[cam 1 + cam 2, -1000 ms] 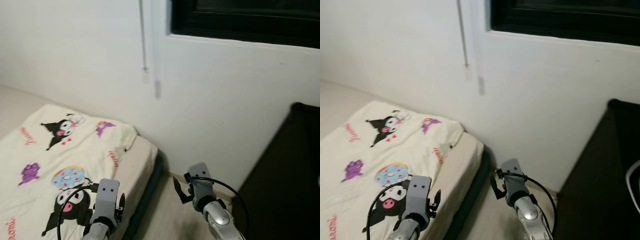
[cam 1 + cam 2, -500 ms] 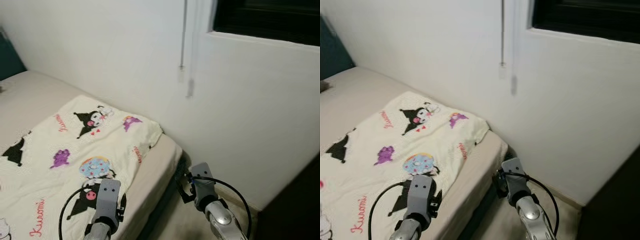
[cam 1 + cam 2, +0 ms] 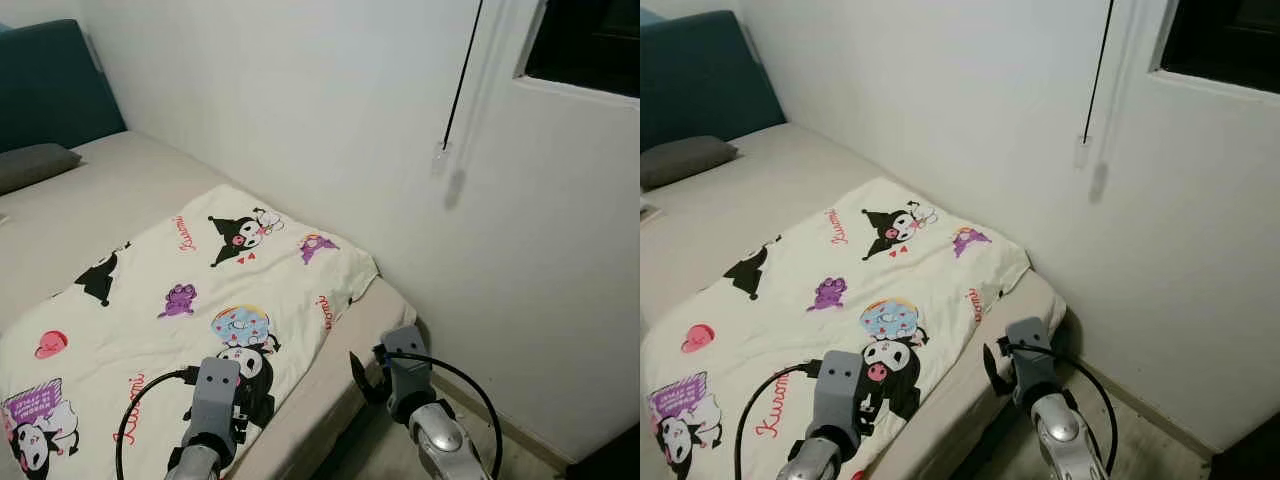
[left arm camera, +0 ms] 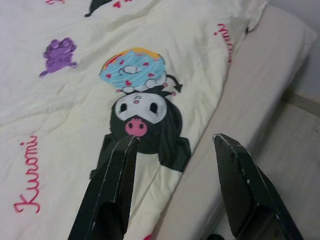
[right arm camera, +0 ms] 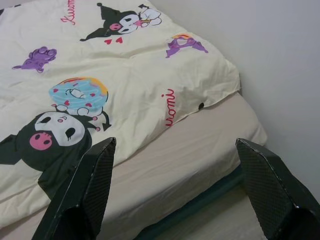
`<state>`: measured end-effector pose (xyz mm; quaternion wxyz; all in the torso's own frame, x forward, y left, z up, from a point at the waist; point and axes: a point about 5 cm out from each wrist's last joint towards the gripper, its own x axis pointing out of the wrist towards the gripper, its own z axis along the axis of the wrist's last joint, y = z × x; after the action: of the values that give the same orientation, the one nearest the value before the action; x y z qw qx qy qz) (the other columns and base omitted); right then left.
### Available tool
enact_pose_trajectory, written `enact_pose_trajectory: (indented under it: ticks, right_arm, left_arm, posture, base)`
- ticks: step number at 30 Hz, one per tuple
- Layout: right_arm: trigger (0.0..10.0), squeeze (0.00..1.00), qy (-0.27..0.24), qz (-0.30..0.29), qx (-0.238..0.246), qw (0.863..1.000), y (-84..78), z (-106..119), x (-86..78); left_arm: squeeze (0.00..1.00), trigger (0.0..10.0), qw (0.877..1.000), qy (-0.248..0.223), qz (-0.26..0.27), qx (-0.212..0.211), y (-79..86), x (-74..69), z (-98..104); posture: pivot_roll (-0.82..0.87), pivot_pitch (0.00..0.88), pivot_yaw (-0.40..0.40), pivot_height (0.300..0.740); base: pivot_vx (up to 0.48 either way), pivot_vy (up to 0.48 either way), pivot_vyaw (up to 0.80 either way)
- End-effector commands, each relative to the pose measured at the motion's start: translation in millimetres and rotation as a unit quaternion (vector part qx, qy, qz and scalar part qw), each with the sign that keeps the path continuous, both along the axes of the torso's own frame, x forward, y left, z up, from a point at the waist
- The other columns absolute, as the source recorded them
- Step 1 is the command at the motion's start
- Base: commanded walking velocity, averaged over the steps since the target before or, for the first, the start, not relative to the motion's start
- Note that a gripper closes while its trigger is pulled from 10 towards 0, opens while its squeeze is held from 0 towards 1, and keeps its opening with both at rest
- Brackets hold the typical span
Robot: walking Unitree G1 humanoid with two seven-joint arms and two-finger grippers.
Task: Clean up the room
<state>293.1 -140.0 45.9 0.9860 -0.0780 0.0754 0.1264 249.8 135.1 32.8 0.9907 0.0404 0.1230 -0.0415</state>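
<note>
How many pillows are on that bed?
1: a grey pillow lies at the head of the bed, against the dark blue headboard. Others may lie beyond the frame's left edge.

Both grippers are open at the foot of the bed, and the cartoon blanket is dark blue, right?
Not quite. The blanket is cream with cartoon prints, as the left eye view shows. The left gripper and right gripper are open at the foot of the bed.

Upper left I see a dark teal headboard (image 3: pixel 45 85) and grey pillow (image 3: pixel 30 165); upper right, a dark window (image 3: pixel 590 45) with a hanging cord (image 3: pixel 460 85).
</note>
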Motion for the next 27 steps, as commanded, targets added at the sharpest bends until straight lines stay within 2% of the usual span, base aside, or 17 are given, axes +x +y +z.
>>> enact_pose_trajectory:
  ticks: [1, 6, 19, 23, 27]
  right_arm:
    - [10.0, 0.00, 0.008, -0.007, 0.008, 1.000, -1.3, -3.8, -2.6]
    - [10.0, 0.00, 0.007, -0.007, 0.009, 1.000, -1.3, -2.6, -1.1]
    - [10.0, 0.00, 0.007, -0.005, 0.011, 1.000, 0.0, -2.4, -1.5]
    - [10.0, 0.00, 0.006, -0.004, 0.011, 1.000, -0.9, -1.7, -0.3]
    - [10.0, 0.00, 0.006, -0.003, 0.011, 1.000, -0.6, -0.9, 0.7]
  left_arm:
    - [0.00, 10.0, 1.000, 0.008, -0.004, 0.007, 1.1, -2.6, -3.6]
    - [0.00, 10.0, 1.000, 0.008, -0.005, 0.013, 0.8, -1.2, -3.2]
    - [0.00, 10.0, 1.000, 0.016, 0.007, 0.009, 3.0, -1.2, -3.9]
    - [0.00, 10.0, 0.999, 0.038, 0.029, -0.021, 7.5, -1.6, -7.7]
    - [0.00, 10.0, 0.999, 0.031, 0.032, -0.013, 8.3, -1.0, -6.1]
  posture:
    - [-0.03, 0.110, 0.027, 0.740]
    - [-0.03, 0.110, 0.029, 0.740]
    - [-0.03, 0.114, 0.028, 0.740]
    - [-0.03, 0.110, 0.021, 0.740]
    - [-0.03, 0.110, 0.021, 0.740]
  base:
    - [0.000, 0.000, 0.00]
    - [0.000, -0.071, 0.00]
    - [0.000, -0.480, 0.00]
    - [0.000, 0.480, 0.00]
    - [0.000, 0.360, 0.00]
